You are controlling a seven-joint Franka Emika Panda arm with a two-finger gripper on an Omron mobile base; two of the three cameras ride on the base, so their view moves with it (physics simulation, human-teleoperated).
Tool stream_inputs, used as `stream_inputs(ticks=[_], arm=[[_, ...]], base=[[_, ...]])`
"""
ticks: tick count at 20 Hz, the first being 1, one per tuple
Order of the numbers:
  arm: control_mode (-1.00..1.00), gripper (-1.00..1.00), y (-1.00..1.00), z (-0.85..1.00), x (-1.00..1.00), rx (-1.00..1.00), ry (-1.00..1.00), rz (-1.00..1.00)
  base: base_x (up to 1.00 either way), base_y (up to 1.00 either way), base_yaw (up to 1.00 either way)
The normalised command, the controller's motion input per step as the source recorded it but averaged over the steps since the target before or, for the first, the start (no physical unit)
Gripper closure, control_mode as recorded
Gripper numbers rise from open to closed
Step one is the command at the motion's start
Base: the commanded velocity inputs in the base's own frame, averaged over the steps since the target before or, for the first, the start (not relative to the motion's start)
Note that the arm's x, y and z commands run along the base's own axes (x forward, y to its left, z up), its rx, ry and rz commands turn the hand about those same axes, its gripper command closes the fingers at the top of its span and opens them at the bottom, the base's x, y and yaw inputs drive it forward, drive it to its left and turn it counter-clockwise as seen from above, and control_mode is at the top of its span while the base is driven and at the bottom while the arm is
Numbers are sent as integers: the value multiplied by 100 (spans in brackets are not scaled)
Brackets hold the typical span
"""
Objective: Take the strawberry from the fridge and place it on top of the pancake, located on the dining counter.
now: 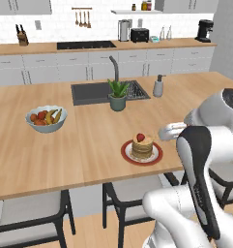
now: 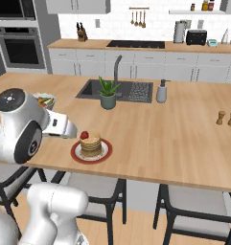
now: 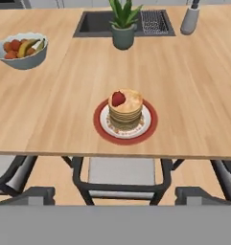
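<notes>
A bright kitchen with grey cabinets along the back wall; in front of it runs the long wooden counter with a dark sink set in near its far edge. On the counter, close to the near edge, sits a red-rimmed plate bearing the pancake stack. The strawberry rests on top of the stack, toward one side of it rather than dead centre. A fruit bowl stands toward the left end, a potted plant by the sink.

The gripper hangs beside the plate, pulled back over the near edge. Its jaws are spread wide and carry nothing. The berry lies well apart from the fingers, out ahead of them and lower down, touching only the pancake.

Judged from this, the placing looks done. The main risk is the berry's off-centre perch: a bump to the plate or stack from the arm as it swings could roll it off the pancake onto the plate or counter. A sweep toward the left could also clip the bowl.
</notes>
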Motion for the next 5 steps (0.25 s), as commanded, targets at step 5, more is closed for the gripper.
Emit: stream_inputs(ticks=[5], arm=[[-100,-100,2,94,-100,0,-11,5]], base=[[0,0,0]])
